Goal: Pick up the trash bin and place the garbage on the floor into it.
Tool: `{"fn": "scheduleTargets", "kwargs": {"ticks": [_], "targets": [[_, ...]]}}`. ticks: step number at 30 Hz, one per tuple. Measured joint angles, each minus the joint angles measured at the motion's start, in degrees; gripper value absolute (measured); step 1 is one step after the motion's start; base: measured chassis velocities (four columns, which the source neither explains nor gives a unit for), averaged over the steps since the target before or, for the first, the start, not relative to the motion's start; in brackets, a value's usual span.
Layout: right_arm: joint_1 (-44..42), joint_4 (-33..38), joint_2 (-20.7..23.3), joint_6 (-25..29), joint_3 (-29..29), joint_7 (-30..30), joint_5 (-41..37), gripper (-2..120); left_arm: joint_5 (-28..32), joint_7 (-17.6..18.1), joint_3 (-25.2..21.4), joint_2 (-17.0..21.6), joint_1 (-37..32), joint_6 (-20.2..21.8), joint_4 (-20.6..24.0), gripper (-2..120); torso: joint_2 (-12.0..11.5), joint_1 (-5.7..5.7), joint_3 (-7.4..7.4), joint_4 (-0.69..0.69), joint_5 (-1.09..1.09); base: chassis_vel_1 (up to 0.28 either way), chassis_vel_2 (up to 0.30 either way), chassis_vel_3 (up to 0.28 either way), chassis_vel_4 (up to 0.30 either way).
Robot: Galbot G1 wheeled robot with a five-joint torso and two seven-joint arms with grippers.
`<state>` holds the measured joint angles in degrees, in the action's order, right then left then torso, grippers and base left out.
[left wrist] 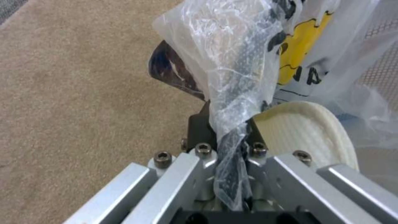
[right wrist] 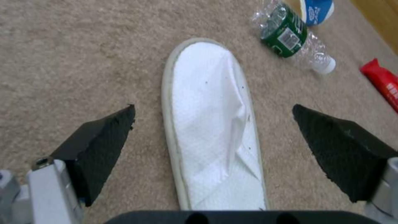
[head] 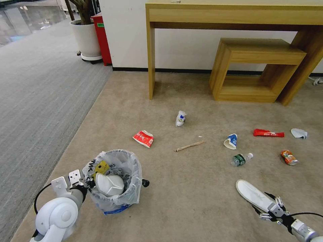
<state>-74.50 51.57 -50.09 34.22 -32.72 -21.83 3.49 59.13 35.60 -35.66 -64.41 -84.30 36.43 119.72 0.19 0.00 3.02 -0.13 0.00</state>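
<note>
The trash bin [head: 116,188], lined with a crinkly white bag [left wrist: 232,62], is at the lower left over the beige floor [head: 188,188]. My left gripper [head: 88,181] [left wrist: 215,93] is shut on its near rim and bag. One white slipper [head: 109,185] [left wrist: 307,130] lies inside. The other slipper [head: 252,194] [right wrist: 211,124] lies on the carpet at the lower right. My right gripper [head: 271,206] [right wrist: 213,107] hangs open just above its heel end, one finger on each side. A red-white carton [head: 143,138], stick [head: 189,146], cup, crumpled white plastic wrapper, green bottle [head: 240,159] [right wrist: 286,34], red wrapper [head: 268,133], orange can [head: 289,157] and tissue [head: 299,133] are scattered beyond.
A wooden desk [head: 235,16] and a low wooden stool [head: 255,67] stand against the far wall. A white planter [head: 85,37] and a red bin [head: 102,37] are at the far left. Grey ribbed carpet [head: 40,94] runs along the left.
</note>
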Motion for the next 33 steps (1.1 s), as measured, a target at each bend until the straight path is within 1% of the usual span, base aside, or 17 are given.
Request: {"fn": "scheduleTargets", "kwargs": {"ticks": [9,14,16,33], "targets": [[3.05,-3.57,-1.20,0.30,0.27,-0.20,-0.68,96,0.06,0.10,-0.08,-0.03,0.10,-0.02,-0.12,0,0.00,0.00,0.00,0.00,0.00,0.000,0.000,0.000,0.000],[4.73,-6.24,-1.85,0.72,0.30,-0.39,-1.07,92,0.07,0.22,-0.07,-0.08,0.19,-0.02,-0.18,0,0.00,0.00,0.00,0.00,0.00,0.000,0.000,0.000,0.000],[5.52,-7.33,-2.19,0.84,0.41,-0.68,-1.10,92,0.08,0.26,-0.07,-0.05,0.19,-0.02,-0.21,0,0.00,0.00,0.00,0.00,0.01,0.000,0.000,0.000,0.000],[8.92,-11.26,-2.73,0.76,0.98,0.09,-0.33,91,0.35,0.33,-0.36,0.02,0.51,-0.12,-0.64,0,0.00,0.00,0.00,0.00,0.00,0.000,0.000,0.000,0.000]]}}
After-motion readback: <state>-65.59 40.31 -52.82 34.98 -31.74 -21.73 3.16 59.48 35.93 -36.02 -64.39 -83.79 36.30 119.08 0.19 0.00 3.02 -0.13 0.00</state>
